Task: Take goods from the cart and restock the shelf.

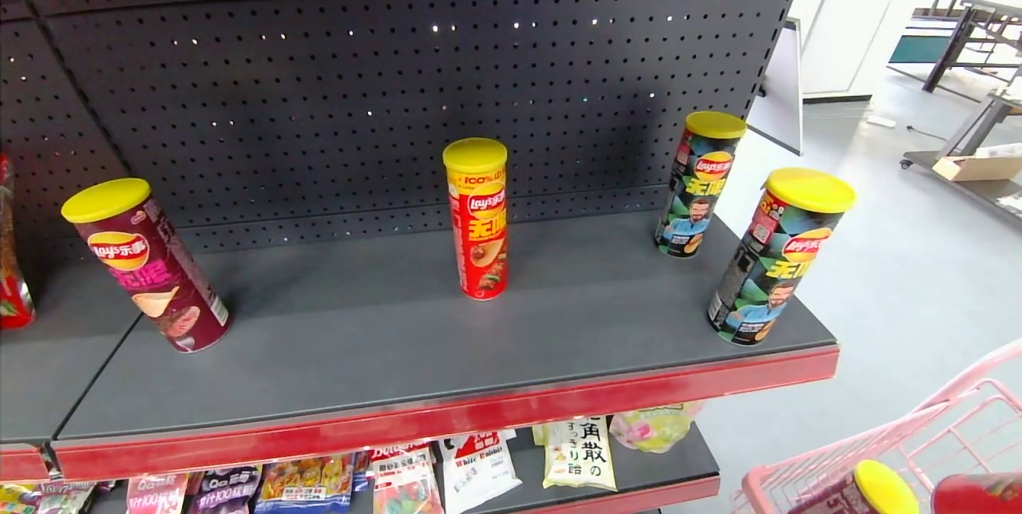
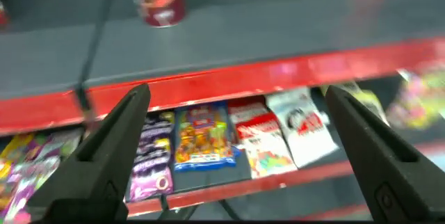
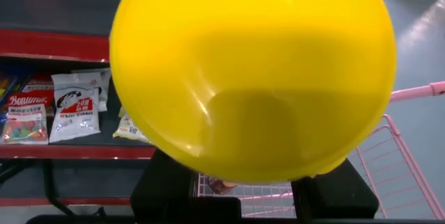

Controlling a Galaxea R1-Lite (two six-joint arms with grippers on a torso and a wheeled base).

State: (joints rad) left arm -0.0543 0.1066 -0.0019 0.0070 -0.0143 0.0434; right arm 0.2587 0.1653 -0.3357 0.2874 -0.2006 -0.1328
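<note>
By the cart [image 1: 846, 444], the right end effector [image 3: 250, 196] grips a can [image 3: 254, 71] while the left end effector [image 2: 236, 99] hangs wide open before the lower tier [image 1: 655, 458], so raising the can could clip the red lip [image 1: 447, 418] of the shelf [image 1: 383, 330] or topple the standing cans [image 1: 477, 219].

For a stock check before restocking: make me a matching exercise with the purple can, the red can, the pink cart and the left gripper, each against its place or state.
Things: 1 purple can; 2 red can; 3 pink cart; 4 left gripper.
Places or states: A open; B middle of the grey shelf; C low down, to the right of the shelf; D left part of the shelf.
Pairs: 1-D, 2-B, 3-C, 4-A.
</note>
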